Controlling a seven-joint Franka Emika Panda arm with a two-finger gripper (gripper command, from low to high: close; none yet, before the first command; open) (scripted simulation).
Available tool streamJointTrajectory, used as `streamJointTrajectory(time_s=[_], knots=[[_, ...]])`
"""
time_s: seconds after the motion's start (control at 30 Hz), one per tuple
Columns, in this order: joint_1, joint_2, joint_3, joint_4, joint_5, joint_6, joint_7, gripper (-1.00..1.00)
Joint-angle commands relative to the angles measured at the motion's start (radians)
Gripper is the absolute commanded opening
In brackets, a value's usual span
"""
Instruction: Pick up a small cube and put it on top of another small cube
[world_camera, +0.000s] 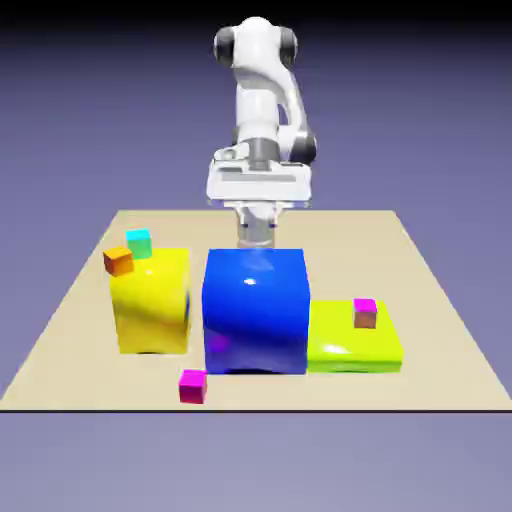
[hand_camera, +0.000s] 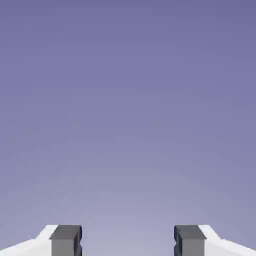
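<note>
The small all-magenta cube (world_camera: 193, 385) lies on the table near the front edge, just ahead of the gap between the yellow and blue blocks. Another tiny cube with a magenta top and brown sides (world_camera: 365, 313) rests on the flat lime block (world_camera: 352, 345). My gripper (world_camera: 257, 238) hangs behind the big blue block (world_camera: 255, 310), far from the magenta cube, its tips in plain view above the block's top edge. The hand view holds only plain backdrop; the gripper (hand_camera: 127, 242) is open, with nothing between its grey fingertips (hand_camera: 66, 241).
A tall yellow block (world_camera: 150, 300) stands at the exterior view's left, carrying a tiny orange cube (world_camera: 118, 261) and a tiny teal cube (world_camera: 139, 243). The three big blocks form a row across the beige table (world_camera: 440, 300).
</note>
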Motion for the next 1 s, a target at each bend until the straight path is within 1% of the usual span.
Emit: streamJointTrajectory(time_s=[0.0, 0.97], knots=[[0.004, 0.036, -0.013, 0.027, 0.006, -0.030, -0.007, 0.00], [0.130, 1.080, -0.394, 0.815, 0.187, -0.880, -0.214, 0.00]])
